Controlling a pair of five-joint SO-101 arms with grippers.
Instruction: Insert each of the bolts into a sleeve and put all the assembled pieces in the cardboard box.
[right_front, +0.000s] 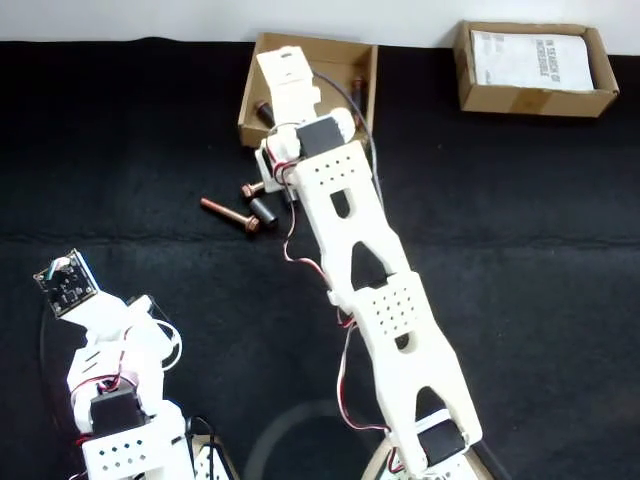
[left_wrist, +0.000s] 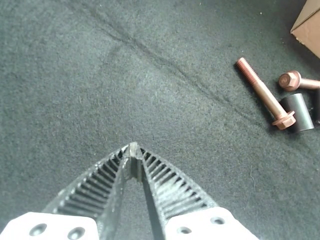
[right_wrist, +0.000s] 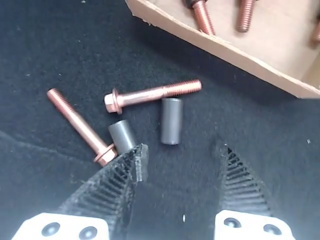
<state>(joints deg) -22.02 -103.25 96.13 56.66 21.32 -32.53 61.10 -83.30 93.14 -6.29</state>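
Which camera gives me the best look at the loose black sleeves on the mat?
The right wrist view: both sleeves lie whole just beyond the open right hand, beside two bolts. The left wrist view catches one far off at its edge; the high view shows one beside the right arm.

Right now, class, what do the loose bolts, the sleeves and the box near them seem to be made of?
Bolts: metal, coppery sheen, cut threads. Sleeves: smooth matte dark grey, metal or plastic, unclear. Box: brown cardboard, rough raw edge.
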